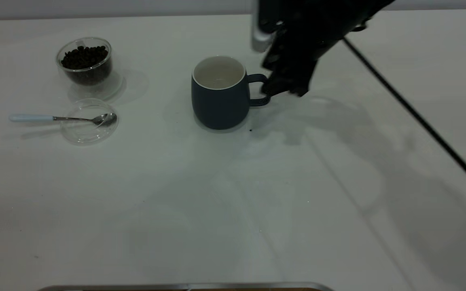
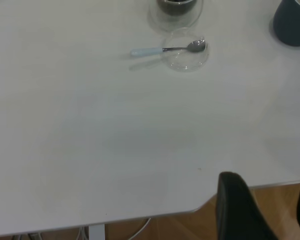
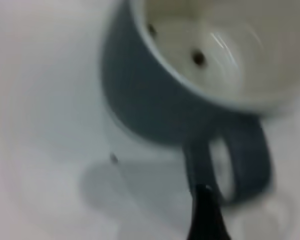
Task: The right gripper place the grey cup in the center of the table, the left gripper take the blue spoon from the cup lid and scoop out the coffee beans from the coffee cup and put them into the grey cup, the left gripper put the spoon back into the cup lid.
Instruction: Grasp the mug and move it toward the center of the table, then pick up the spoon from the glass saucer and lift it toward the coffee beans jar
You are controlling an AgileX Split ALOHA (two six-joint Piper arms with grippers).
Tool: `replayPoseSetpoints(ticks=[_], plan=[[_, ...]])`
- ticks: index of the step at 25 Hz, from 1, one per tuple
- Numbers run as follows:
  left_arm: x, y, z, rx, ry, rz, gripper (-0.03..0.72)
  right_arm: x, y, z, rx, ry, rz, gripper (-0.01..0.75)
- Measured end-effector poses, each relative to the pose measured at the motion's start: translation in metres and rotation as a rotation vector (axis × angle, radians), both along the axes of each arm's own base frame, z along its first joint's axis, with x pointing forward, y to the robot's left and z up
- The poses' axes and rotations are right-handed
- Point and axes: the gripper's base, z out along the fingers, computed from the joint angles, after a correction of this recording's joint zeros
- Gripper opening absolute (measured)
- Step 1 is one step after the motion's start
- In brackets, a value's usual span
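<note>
placing step: right gripper [image 1: 271,91] at grey cup [image 1: 221,97] handle, finger state unclear. next, blue spoon [image 1: 61,118] left of cup.

Dark blue-grey grey cup [image 1: 220,106], off-white inside. Clear glass coffee cup [image 1: 86,64] around near-black coffee beans [image 1: 84,56]. Transparent, colourless cup lid [image 1: 89,122]. Blue spoon [image 1: 61,118]: pale light-blue handle, shiny silver bowl and neck. Plain matte white desk [image 1: 200,202], a few tiny dark specks. Black right pincer [image 1: 283,87]. Black left pincer [image 2: 262,212]. Brown wood-toned floor [image 2: 200,225] past desk edge.
</note>
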Motion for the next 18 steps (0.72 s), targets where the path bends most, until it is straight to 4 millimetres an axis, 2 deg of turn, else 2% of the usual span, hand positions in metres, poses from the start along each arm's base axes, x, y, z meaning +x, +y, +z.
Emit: replayPoseSetpoints(ticks=[3,6,8,9,11,12,14,15,18], plan=[[0.000,0.000,0.000,0.000,0.000,0.000,0.361,0.004,-0.022,0.024,0.015,0.065,-0.055,0.532],[0.000,0.000,0.000,0.000,0.000,0.000,0.361,-0.003,-0.031,0.073,0.046,0.176,-0.110,0.532],[0.000,0.000,0.000,0.000,0.000,0.000,0.361,-0.016,-0.034,0.121,0.069,0.272,-0.214,0.532],[0.000,0.000,0.000,0.000,0.000,0.000,0.361,-0.024,-0.036,0.143,0.089,0.339,-0.304,0.532],[0.000,0.000,0.000,0.000,0.000,0.000,0.361,-0.044,-0.046,0.201,0.112,0.379,-0.509,0.532],[0.000,0.000,0.000,0.000,0.000,0.000,0.361,-0.054,-0.052,0.222,0.129,0.427,-0.657,0.532],[0.000,0.000,0.000,0.000,0.000,0.000,0.361,-0.076,-0.068,0.264,0.117,0.391,-0.839,0.532],[0.000,0.000,0.000,0.000,0.000,0.000,0.361,-0.091,-0.079,0.280,0.101,0.377,-0.949,0.532],[0.000,0.000,0.000,0.000,0.000,0.000,0.361,-0.140,-0.110,0.311,0.029,0.272,-1.127,0.532]])
